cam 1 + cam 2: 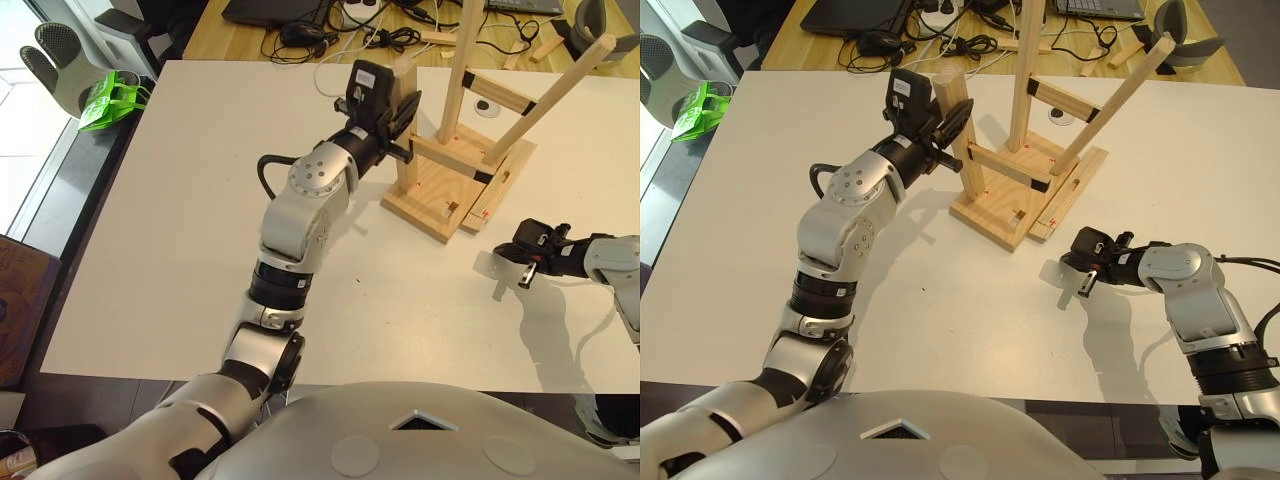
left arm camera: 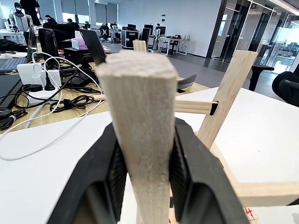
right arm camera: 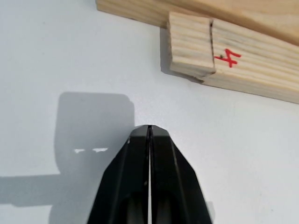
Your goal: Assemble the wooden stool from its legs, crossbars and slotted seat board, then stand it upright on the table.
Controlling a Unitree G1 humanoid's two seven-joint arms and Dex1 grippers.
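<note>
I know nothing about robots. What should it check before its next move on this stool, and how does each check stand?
1. Left gripper grip on held leg: ok, fingers clamp both sides.
2. Right gripper free: ok, shut, empty, above the table.
3. Seat board flat on the table: ok.
4. Legs all straight: not ok, one leg leans outward.
5. Crossbar joints fully seated: cannot tell.
6. Stool upright: not ok, legs point up.

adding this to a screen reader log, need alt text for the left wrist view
The left gripper is shut on a wooden stool leg, seen from the side. Behind it, another leg and a crossbar stand over the white table.
</note>
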